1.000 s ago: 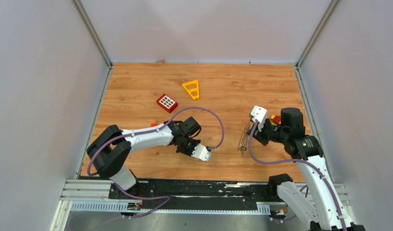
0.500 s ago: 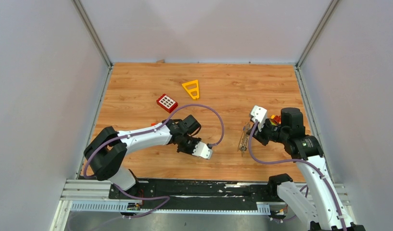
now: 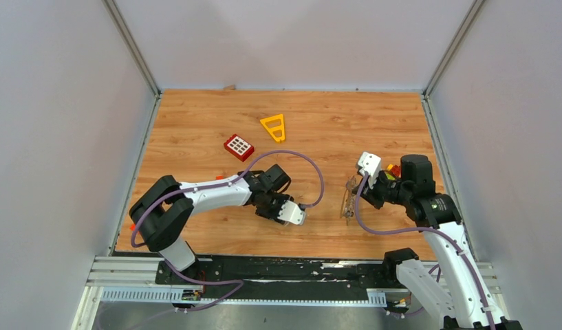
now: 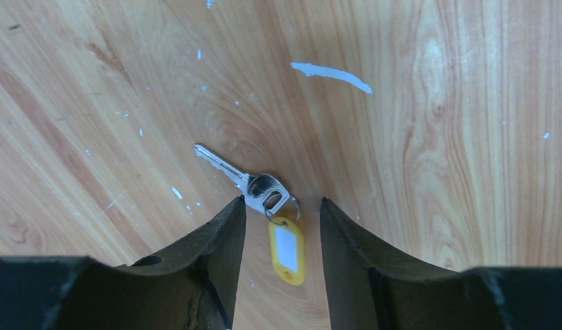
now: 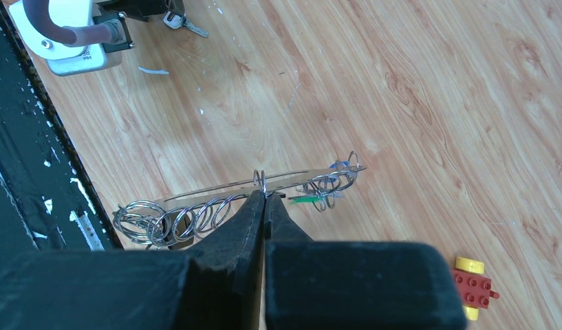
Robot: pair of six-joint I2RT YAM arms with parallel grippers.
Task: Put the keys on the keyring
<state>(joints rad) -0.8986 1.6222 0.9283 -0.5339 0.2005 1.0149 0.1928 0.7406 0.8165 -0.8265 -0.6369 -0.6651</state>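
Keyring (image 5: 302,174) is hanging edge-on above the surface (image 3: 195,117), right of ctr, w/ the right jaws pressing together on its thin grey bar. A row of small wire rings (image 5: 195,218) is riding on it, and bits of blue and green tag are showing among them near the far end. Part of the job is looking done, tho the pics aren't showing how many keys are on. One key (image 4: 245,180) is lying flat on the wood, well apart from the keyring, w/ a yellow tag (image 4: 287,250) joined to its head by a small split ring. The left jaws are standing apart, straddling the tag, one tip touching or just beside the key's head; nothing is being gripped. On this evidence the pick-up is the step in hand. Carrying the key across and threading its ring onto the keyring is what's left. Farther back, a red block (image 3: 239,146) and a yellow frame (image 3: 274,127) are sitting apart from the action; a red-yellow brick (image 5: 474,287) is lying near the right arm.
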